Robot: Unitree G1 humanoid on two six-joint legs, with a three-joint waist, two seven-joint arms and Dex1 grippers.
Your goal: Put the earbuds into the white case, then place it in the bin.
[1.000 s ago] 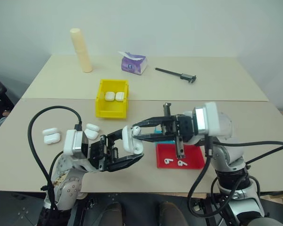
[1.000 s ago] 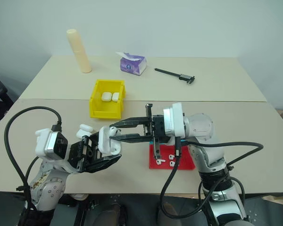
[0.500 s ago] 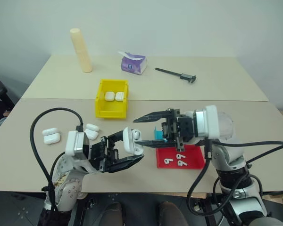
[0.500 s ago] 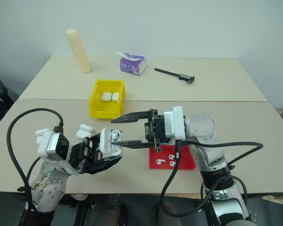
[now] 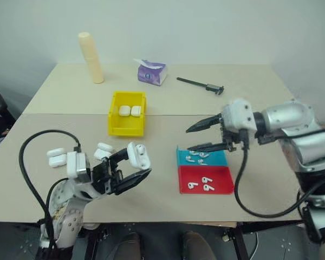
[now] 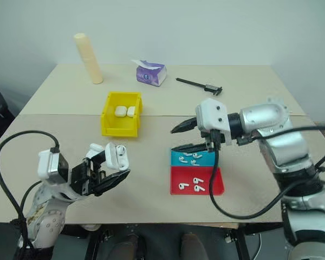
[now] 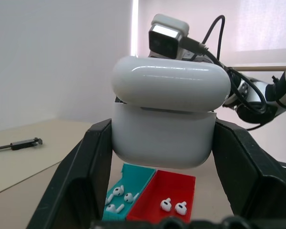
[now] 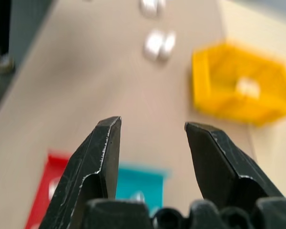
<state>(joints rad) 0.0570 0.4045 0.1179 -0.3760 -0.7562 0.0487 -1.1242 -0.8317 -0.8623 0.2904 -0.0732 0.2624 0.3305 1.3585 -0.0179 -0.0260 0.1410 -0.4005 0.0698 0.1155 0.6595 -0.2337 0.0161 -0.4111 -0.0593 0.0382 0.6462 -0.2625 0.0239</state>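
Item: your left gripper (image 5: 131, 169), fingers clamped on the white case (image 5: 138, 155), lid up, one on each side; held above the table (image 5: 249, 97), well left of the teal tray (image 5: 202, 157).

Item: your right gripper (image 5: 192, 138), fingers spread moderately apart, empty, poised over the teal tray's far edge.

Item: earbuds (image 5: 197, 157), loose in the teal tray; three more in the red tray (image 5: 206, 180) touching its near side.

Item: yellow bin (image 5: 128, 114), beyond and left of the teal tray, two cases inside.

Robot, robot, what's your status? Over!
Left gripper jaws shut on white case, lid up. Right gripper jaws open over teal tray. Nothing blocking yellow bin.
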